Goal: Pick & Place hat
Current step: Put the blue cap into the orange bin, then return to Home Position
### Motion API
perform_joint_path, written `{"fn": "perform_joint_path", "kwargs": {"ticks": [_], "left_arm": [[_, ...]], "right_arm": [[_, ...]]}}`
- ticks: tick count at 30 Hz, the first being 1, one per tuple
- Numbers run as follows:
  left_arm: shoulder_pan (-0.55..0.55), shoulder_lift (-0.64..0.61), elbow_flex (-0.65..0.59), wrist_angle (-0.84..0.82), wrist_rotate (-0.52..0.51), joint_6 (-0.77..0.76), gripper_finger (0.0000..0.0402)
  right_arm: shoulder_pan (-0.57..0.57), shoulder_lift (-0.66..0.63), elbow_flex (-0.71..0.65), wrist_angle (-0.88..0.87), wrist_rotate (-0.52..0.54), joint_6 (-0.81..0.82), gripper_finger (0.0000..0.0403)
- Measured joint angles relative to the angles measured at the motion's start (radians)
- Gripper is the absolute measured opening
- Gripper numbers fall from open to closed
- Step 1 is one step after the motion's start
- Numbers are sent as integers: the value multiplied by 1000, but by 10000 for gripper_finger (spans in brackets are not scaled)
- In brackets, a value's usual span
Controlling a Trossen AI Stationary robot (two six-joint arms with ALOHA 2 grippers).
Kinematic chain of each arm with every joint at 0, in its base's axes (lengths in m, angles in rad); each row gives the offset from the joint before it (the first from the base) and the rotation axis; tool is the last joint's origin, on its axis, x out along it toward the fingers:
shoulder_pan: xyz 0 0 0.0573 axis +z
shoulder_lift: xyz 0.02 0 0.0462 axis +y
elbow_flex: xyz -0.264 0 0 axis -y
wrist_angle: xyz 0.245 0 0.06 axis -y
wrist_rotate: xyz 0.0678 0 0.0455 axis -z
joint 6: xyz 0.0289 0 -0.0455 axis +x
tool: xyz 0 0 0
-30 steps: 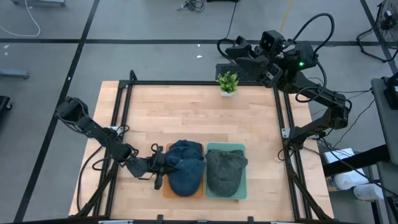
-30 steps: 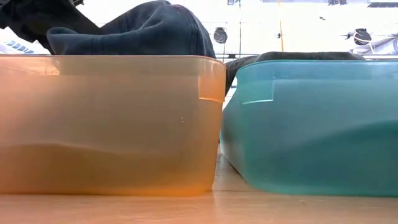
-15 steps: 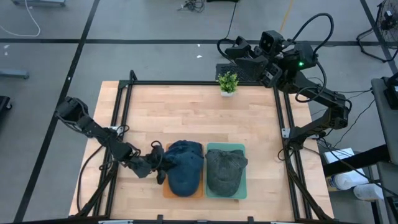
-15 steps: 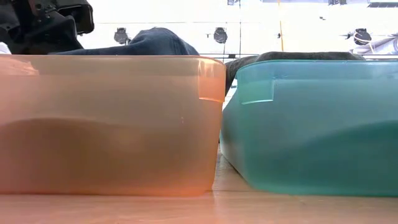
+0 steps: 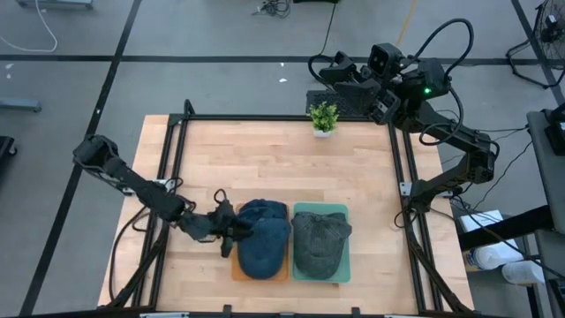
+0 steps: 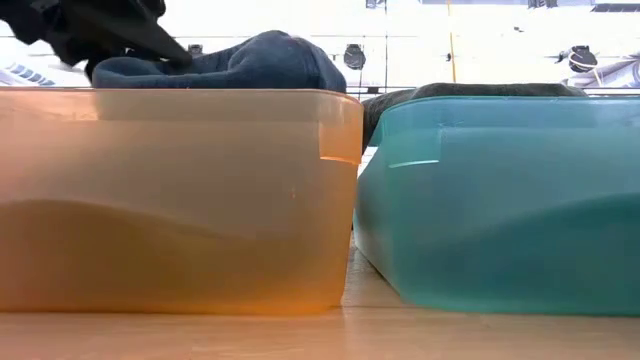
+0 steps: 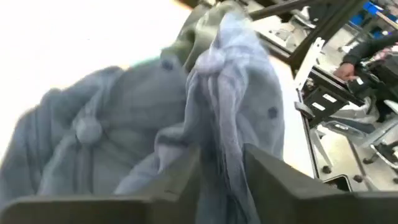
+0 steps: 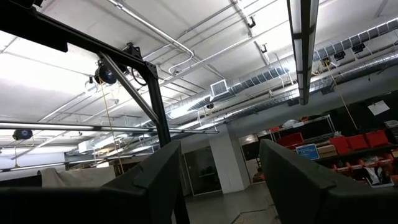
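The blue hat (image 5: 265, 237) lies in the orange bin (image 6: 180, 200), low and a little left of centre in the high view, heaped above the bin's rim. My left gripper (image 5: 231, 231) is at the hat's left edge, and in my left wrist view a fold of the blue fabric runs between my two fingers (image 7: 273, 180); the jaws stand slightly apart around that fold, and I cannot tell whether they pinch it. Just right of the orange bin, a narrow gap away, the teal bin (image 6: 500, 200) holds a grey hat (image 5: 320, 243). My right gripper (image 5: 331, 72) waits off the table at upper right, pointing up at the ceiling, its fingers apart on nothing. A small green plant (image 5: 323, 116) stands at the table's (image 5: 265, 159) top edge.
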Motion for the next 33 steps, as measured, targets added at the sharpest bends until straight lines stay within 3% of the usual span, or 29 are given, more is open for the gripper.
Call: {"fn": "perform_joint_path", "kwargs": {"ticks": [9, 11, 15, 18, 22, 27, 33], "left_arm": [[60, -314, 0, 1, -52, 217, 285], [75, -410, 0, 3, -88, 233, 314], [93, -607, 0, -2, -131, 313, 356], [91, -727, 0, -14, -98, 449, 377], [81, -859, 1, -93, -40, 598, 395], [78, -966, 1, -188, -92, 623, 399], [78, -994, 0, -244, -121, 614, 399]], "right_arm": [[0, 0, 0, -27, -19, 0, 207], [-8, 0, -1, -41, -95, 0, 208], [-20, -4, -2, -36, -382, -59, 207], [-18, -28, -24, -43, -436, -54, 204], [-5, -114, -161, -68, -341, -125, 204], [16, -307, -463, -72, -152, -237, 203], [184, -629, -868, -65, 255, -337, 203]]}}
